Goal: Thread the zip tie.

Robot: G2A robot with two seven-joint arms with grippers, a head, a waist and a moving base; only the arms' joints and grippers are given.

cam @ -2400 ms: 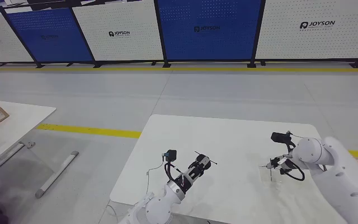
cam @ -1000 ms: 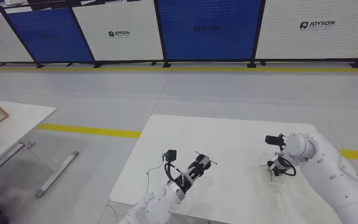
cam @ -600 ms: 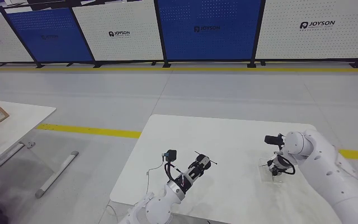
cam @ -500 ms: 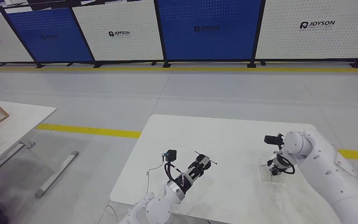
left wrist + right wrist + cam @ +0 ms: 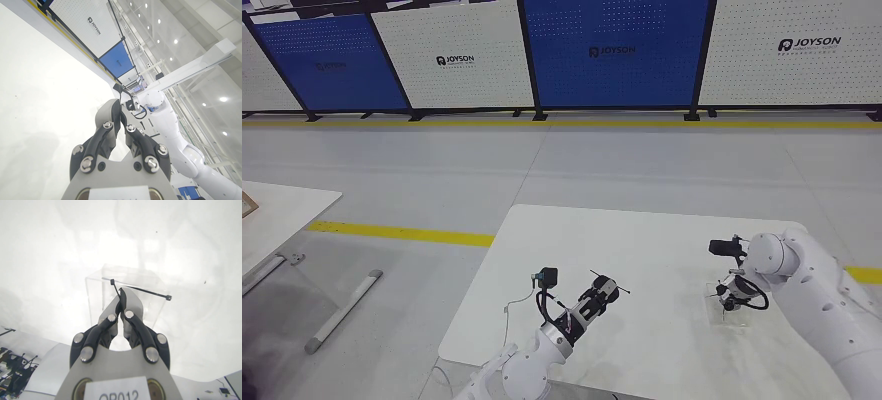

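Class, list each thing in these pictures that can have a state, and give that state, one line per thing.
Left gripper: shut on a black plastic zip tie, held above the table.
Right gripper: shut on a second black zip tie, over the box.
Third black zip tie: lying straight across the box's top.
Clear plastic box: upright on the white table.

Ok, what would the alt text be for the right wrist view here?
The right gripper is shut on a black zip tie, held over a clear box that stands on the white table. A second zip tie lies across the box's top.
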